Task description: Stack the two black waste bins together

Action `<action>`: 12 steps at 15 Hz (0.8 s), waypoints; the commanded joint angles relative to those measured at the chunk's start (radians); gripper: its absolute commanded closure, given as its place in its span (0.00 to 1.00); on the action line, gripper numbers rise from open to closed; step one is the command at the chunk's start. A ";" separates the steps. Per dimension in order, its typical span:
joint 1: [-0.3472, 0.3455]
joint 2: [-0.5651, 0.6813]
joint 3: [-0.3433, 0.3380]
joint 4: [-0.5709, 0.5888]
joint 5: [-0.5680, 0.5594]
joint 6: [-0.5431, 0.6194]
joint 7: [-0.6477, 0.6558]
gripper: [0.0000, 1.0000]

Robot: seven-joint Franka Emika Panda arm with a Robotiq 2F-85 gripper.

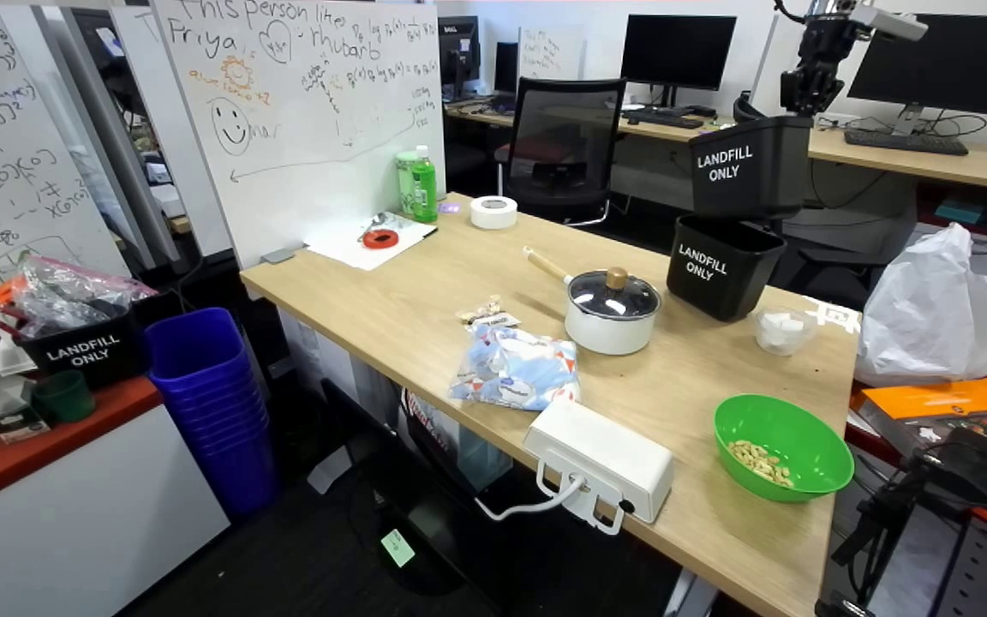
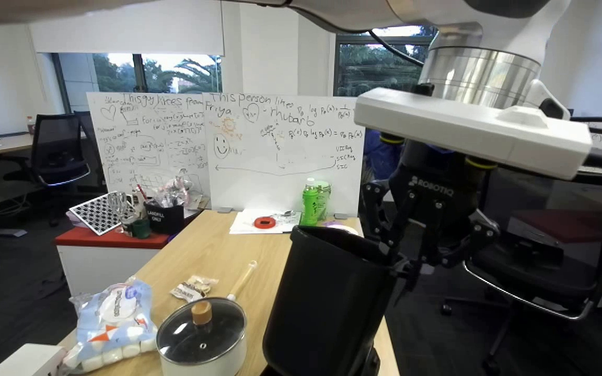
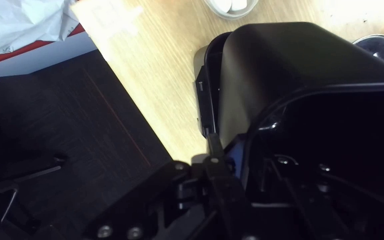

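The desk (image 1: 425, 300) carries the lower black bin (image 1: 716, 281) near its edge, mouth up; the upper black bin (image 1: 755, 176) hangs tilted above it, not yet nested, and whether the two touch I cannot tell. The end effector (image 2: 399, 265) is clamped on the upper bin's wall at the rim. Step in hand, by my reading, is lining up for the stack; next move calls for levelling the held bin, centring its base over the lower mouth, then lowering it in before any release.

The claw (image 2: 401, 265), pinched tight, points downward beneath the wrist (image 2: 481, 70).
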 commanded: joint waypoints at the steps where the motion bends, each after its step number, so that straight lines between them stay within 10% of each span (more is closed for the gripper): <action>1: -0.018 0.006 0.030 0.011 0.022 0.000 -0.052 0.94; 12: -0.010 0.055 0.059 0.023 0.042 0.111 -0.030 0.94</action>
